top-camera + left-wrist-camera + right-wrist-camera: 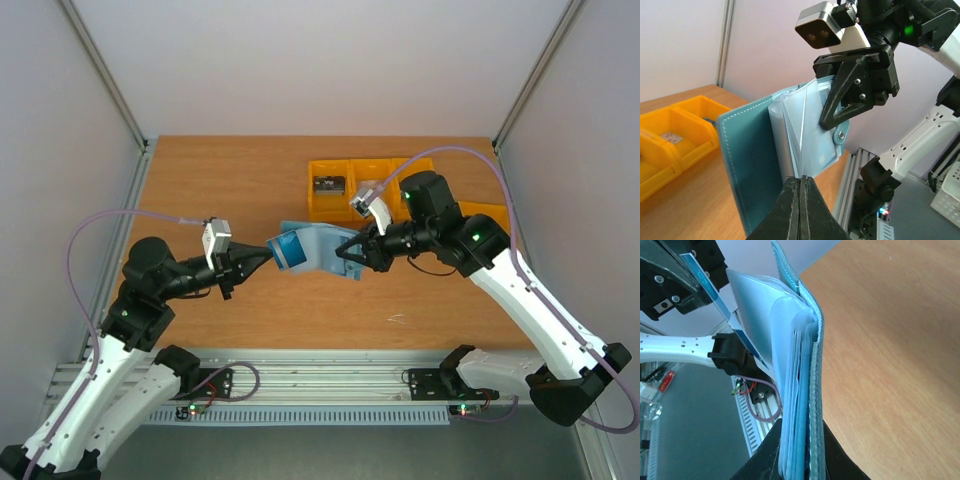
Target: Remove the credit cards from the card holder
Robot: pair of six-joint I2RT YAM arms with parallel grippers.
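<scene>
Top external: L pincer (267, 261) grips card (289, 248).

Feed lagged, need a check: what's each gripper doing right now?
Left gripper: closed on the blue card.
Right gripper: closed on the card holder.

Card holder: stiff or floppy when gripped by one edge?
Probably floppy: the card holder bends at its middle, and its clear sleeves fan apart. Likely light, since the right gripper holds it upright by one edge.
</scene>
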